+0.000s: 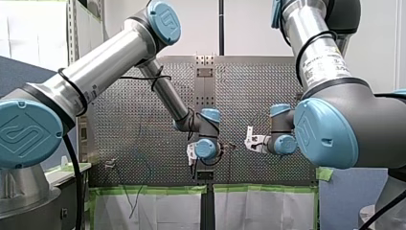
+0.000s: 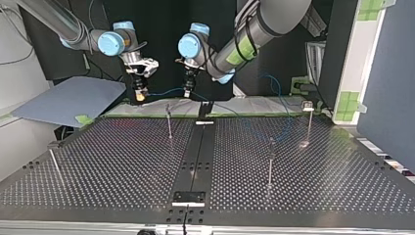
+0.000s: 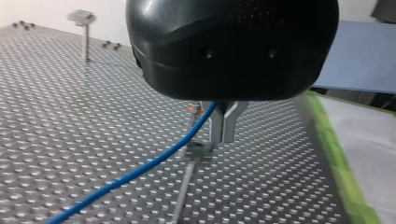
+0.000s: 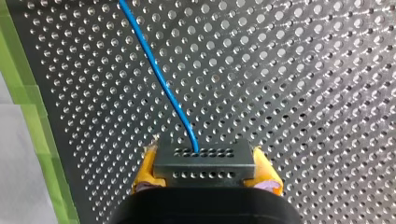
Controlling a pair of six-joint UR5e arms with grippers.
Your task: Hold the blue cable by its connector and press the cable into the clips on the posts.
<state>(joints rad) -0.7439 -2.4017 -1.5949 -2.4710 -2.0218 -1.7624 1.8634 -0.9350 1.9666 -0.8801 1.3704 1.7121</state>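
Observation:
The blue cable (image 2: pixel 164 91) runs in the air between my two grippers above the far edge of the table (image 2: pixel 122 161). My right gripper (image 4: pixel 205 176), with yellow pads (image 4: pixel 146 169), is shut on the cable's dark connector block (image 4: pixel 205 158); in the top view this gripper (image 2: pixel 140 94) is at the left. My left gripper (image 3: pixel 224 130) has its metal fingers shut on the blue cable (image 3: pixel 154 161), just above a thin post's clip (image 3: pixel 196 150). In the top view, my left gripper (image 2: pixel 186 92) hangs above and behind the post (image 2: pixel 169 122).
More thin posts stand on the perforated table: one at the top view's right middle (image 2: pixel 270 164), one at the far right (image 2: pixel 308 122), one at the near left (image 2: pixel 53 161). Green tape (image 3: pixel 343 172) edges the table. A grey board (image 2: pixel 73 100) lies beyond the top view's far left.

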